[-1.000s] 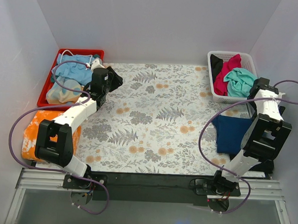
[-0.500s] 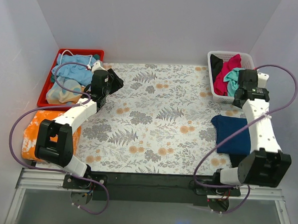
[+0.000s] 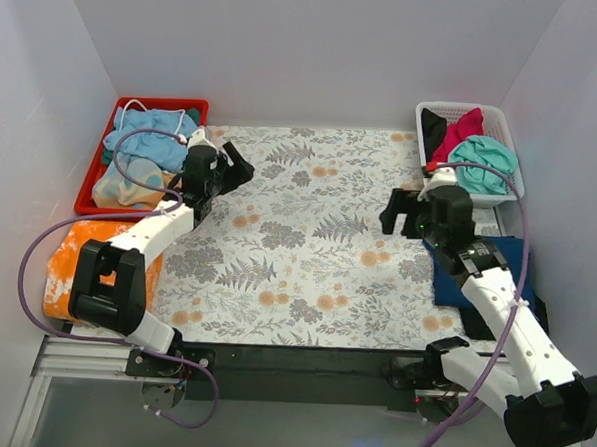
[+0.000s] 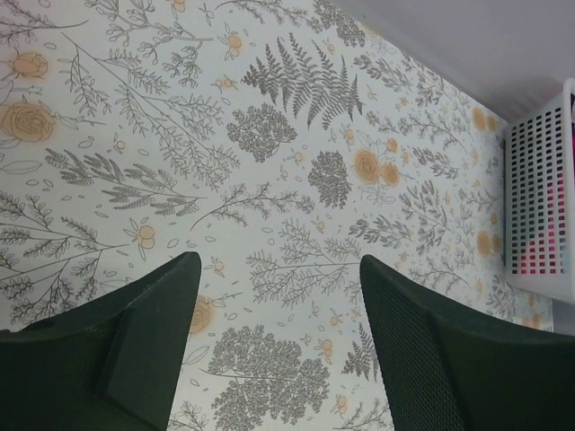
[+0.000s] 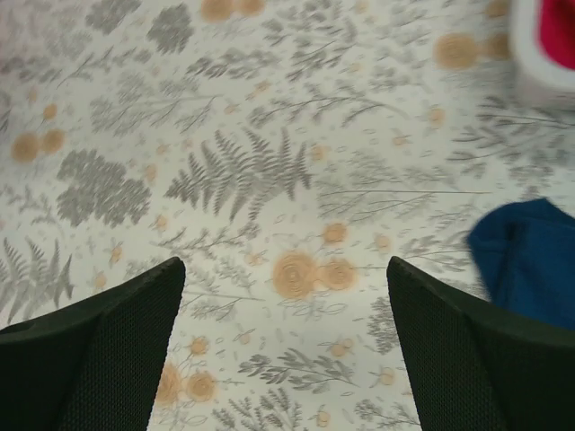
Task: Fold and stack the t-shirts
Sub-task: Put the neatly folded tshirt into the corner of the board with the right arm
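A folded navy-blue t-shirt (image 3: 446, 276) lies on the floral mat at the right, partly under my right arm; its edge shows in the right wrist view (image 5: 530, 260). A black t-shirt (image 3: 436, 126), a magenta one (image 3: 461, 132) and a teal one (image 3: 484, 158) sit in the white basket (image 3: 504, 119) at the back right. My right gripper (image 3: 393, 210) is open and empty over the mat, left of the navy shirt; in its wrist view (image 5: 286, 265) only mat lies between the jaws. My left gripper (image 3: 237, 166) is open and empty over the mat's back left (image 4: 278, 260).
A red tray (image 3: 93, 173) at the back left holds light blue and pale clothes (image 3: 147, 148). An orange cloth (image 3: 66, 261) lies at the left front. The basket's mesh wall shows in the left wrist view (image 4: 544, 206). White walls enclose the table.
My right arm has swung from beside the basket down and left, out over the mat. My left gripper has turned slightly and stayed in place.
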Controlling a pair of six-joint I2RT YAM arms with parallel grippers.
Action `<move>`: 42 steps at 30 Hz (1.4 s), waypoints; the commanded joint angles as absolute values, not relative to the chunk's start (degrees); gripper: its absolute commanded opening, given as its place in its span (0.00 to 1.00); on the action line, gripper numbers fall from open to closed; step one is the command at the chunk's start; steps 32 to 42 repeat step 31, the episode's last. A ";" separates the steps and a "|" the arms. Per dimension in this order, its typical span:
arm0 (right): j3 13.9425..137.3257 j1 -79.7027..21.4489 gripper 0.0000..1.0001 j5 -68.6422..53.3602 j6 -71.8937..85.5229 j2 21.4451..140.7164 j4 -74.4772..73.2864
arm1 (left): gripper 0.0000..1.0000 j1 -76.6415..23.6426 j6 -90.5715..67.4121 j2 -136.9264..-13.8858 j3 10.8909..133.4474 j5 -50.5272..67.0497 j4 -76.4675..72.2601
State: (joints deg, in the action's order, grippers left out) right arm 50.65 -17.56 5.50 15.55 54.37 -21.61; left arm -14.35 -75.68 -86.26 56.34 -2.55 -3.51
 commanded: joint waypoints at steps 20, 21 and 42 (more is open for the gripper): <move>48.08 -38.23 0.98 7.47 8.00 70.58 3.34 | 0.73 -24.43 -71.54 -71.46 37.97 -16.25 -7.47; 47.82 -38.23 0.99 7.64 7.91 70.49 3.60 | 0.73 -24.52 -71.11 -71.80 38.23 -16.26 -7.38; 47.73 -38.15 0.98 9.23 6.15 70.05 4.75 | 0.73 -25.31 -70.58 -71.98 38.67 -16.96 -7.38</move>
